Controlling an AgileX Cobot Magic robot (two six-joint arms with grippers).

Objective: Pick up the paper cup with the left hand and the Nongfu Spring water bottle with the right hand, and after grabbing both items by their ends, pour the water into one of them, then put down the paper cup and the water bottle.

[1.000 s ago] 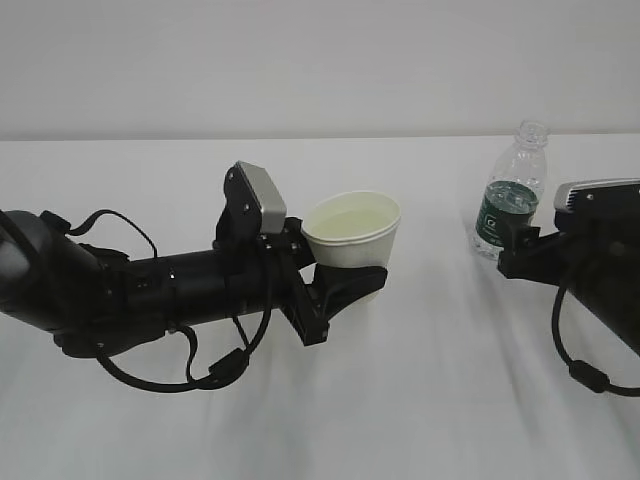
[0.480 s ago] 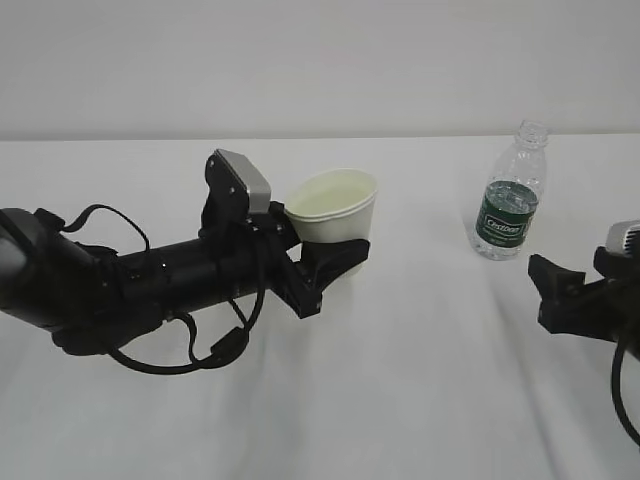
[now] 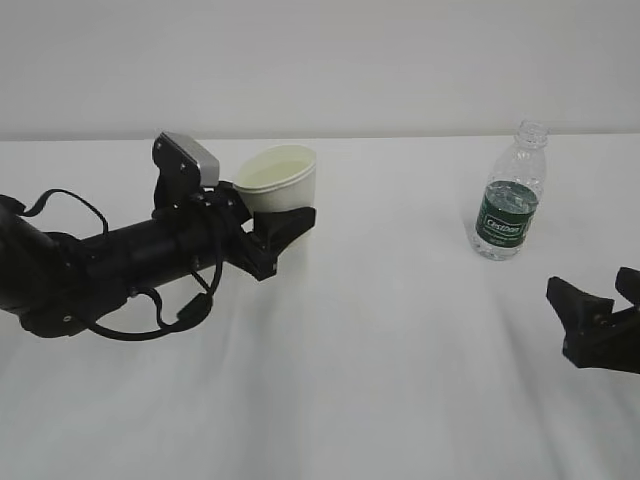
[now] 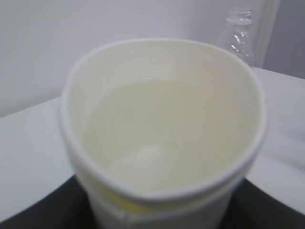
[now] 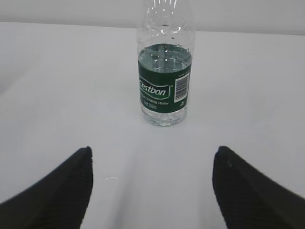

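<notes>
Two arms are showing over a white table (image 3: 360,380). The left hand (image 3: 283,222) is reaching in from the 9 o'clock edge of the exterior view, its jaws clamping the paper cup (image 3: 281,180) low on its wall. The cup is being held aloft slightly tilted, rim leaning toward 1 o'clock, at about 11 o'clock from the table's middle. In the left wrist view the paper cup (image 4: 164,133) is filling the frame; its inside is looking pale yellowish, and whether the water is lying in it I cannot tell for sure from the blur.

The Cestbon water bottle (image 3: 511,195) is standing upright on the table at about 2 o'clock, uncapped, free of any grip. Its green label is facing the camera in the right wrist view, where the bottle (image 5: 165,71) is sitting at 12 o'clock, between and beyond the two fingertips.

The right hand (image 3: 600,318) is hanging at the 4 o'clock edge of the exterior view, well apart from the bottle, its jaws spreading wide and holding nothing
</notes>
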